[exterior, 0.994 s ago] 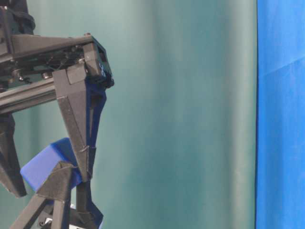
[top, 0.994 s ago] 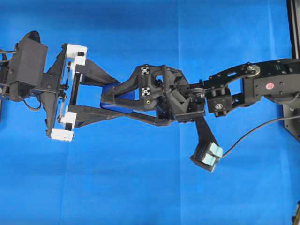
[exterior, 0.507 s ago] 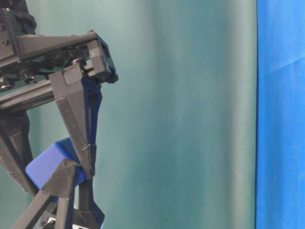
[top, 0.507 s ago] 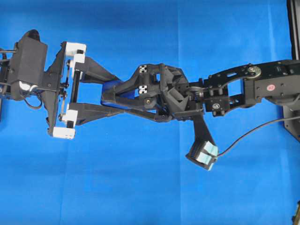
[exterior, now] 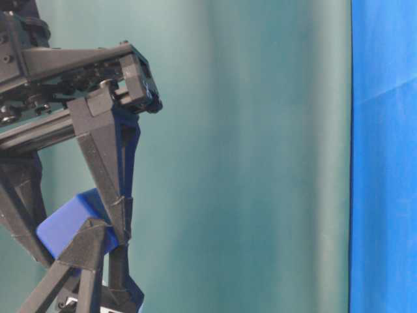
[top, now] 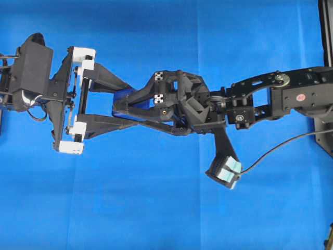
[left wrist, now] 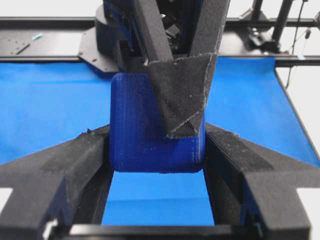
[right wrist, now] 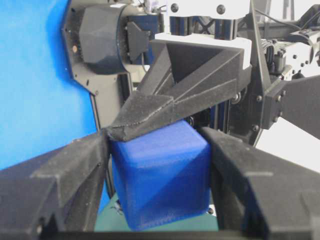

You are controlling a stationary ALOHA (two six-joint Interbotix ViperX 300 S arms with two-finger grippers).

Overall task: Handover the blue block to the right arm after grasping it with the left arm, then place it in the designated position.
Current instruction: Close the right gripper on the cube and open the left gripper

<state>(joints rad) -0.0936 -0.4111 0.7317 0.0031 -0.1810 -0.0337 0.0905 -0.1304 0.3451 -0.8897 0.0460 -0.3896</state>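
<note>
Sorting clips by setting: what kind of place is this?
Likely a robotics lab bench: a plain blue cloth covers the table, a teal backdrop curtain hangs behind, and black metal framing edges the workspace.

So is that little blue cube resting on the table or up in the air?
In the air. The blue block hangs clear of the cloth, pinched between the left gripper and right gripper fingers.

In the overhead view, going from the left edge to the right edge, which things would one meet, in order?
Left arm's white-tipped claw rail → blue block, mostly hidden where the two claws meet → right arm's all-black claw body → pale grey-green part hanging below it → right arm's link with a red dot.
</note>
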